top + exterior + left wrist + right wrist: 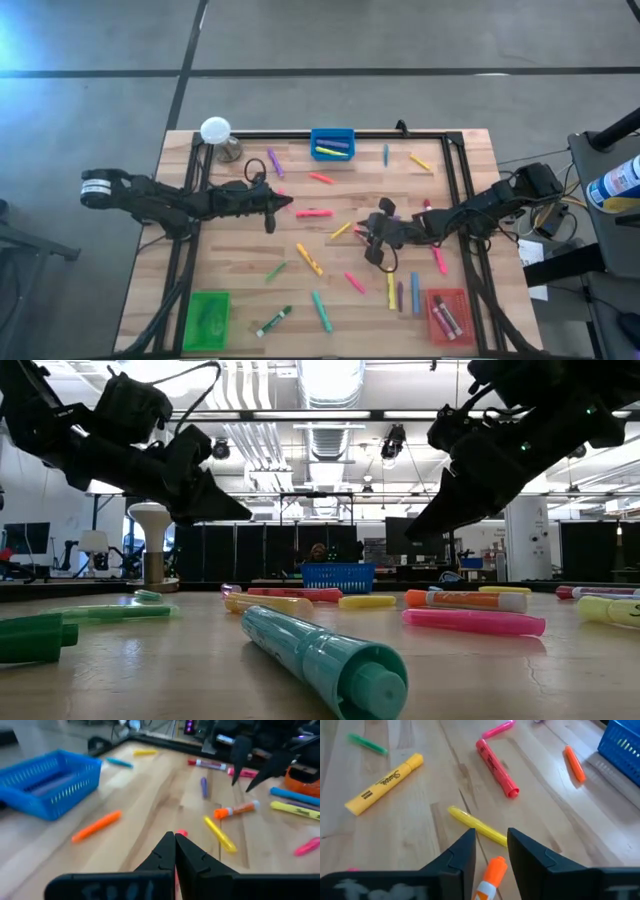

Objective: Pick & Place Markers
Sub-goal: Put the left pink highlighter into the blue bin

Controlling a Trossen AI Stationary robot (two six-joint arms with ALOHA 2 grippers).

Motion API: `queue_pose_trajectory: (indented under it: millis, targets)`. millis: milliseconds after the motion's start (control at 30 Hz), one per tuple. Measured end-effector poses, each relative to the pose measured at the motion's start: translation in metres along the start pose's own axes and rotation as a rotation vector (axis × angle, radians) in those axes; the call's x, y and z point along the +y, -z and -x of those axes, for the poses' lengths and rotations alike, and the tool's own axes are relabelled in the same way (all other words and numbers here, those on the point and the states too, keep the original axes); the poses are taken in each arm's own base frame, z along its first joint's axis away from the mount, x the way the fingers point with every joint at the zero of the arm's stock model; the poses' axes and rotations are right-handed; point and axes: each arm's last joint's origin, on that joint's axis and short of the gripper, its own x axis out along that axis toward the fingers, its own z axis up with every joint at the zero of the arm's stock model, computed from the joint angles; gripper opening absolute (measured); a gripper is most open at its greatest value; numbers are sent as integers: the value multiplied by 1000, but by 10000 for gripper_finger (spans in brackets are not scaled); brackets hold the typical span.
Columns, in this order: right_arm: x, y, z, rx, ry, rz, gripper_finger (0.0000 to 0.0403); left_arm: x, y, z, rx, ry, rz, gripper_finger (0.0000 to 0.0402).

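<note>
Hovering with parted jaws, right gripper (490, 852) straddles orange marker (489, 876); next: descend, clamp; left gripper (175, 851) closed, moving.

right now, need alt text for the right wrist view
The right gripper hangs open over a wooden table, an orange-capped marker between its fingers. Yellow, red and orange markers lie beyond.

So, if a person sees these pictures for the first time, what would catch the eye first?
Most likely the many bright markers scattered over the wooden table, with a blue tray at its far edge, a green tray at the near left corner and a red tray at the near right. Next, the two dark arms reaching toward the middle: the left gripper is shut and empty, and the right gripper stands open over an orange-capped marker.
</note>
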Motion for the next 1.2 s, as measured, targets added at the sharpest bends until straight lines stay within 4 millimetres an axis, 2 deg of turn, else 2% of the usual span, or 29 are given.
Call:
queue_pose_trajectory:
  millis: [200,367,567,767,967,1200]
  targets:
    - [0,0,0,0,0,3,118,-3,-6,-10,134,-24,24,65]
    - [1,-2,0,-16,-4,-6,116,-7,-15,-29,216,-9,1,100]
    - [1,-2,0,-25,-8,-11,118,-9,-11,-58,389,-10,-73,105]
    - [1,-3,0,-27,-9,-15,118,-11,-4,-81,466,9,-102,105]
    - [1,-3,0,-28,-10,-15,116,-10,7,-89,540,-2,-122,105]
    - [2,-4,0,-40,-13,-18,118,-8,15,-88,592,-9,-131,98]
